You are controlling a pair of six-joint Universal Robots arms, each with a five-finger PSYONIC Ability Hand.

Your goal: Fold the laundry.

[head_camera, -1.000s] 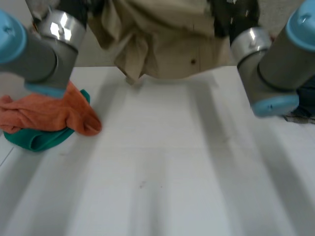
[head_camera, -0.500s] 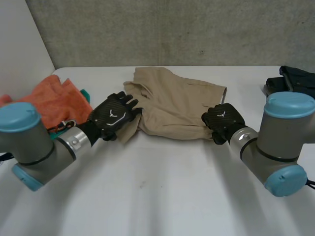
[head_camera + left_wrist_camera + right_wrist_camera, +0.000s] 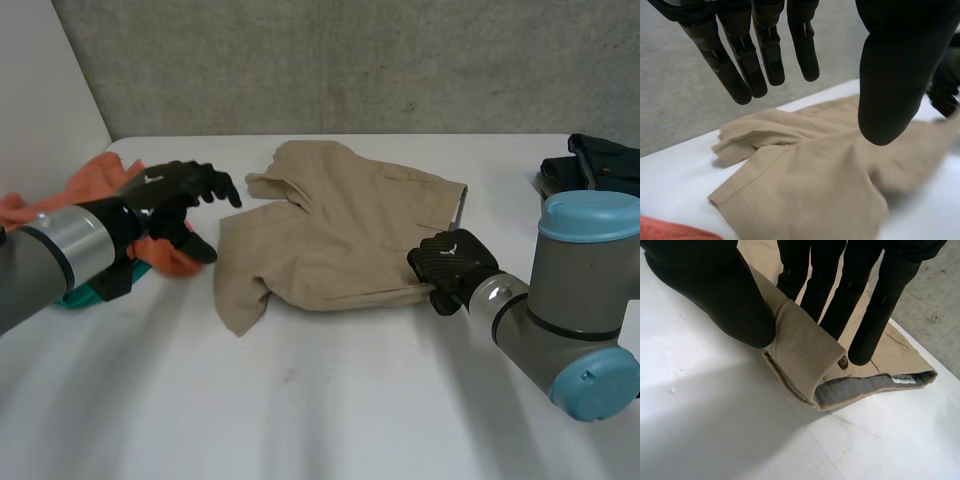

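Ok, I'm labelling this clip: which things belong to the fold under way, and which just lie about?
In use:
tan shorts
right hand, pinching their waistband
left hand, open, clear of them

Lying about:
orange cloth
dark garment

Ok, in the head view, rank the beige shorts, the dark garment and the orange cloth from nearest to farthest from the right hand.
1. beige shorts: waistband pinched in the right hand.
2. dark garment: off to its right, further back.
3. orange cloth: far left.

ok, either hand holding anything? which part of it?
Right hand pinches the tan cotton shorts at the end of the waistband. Left hand is open and holds nothing.
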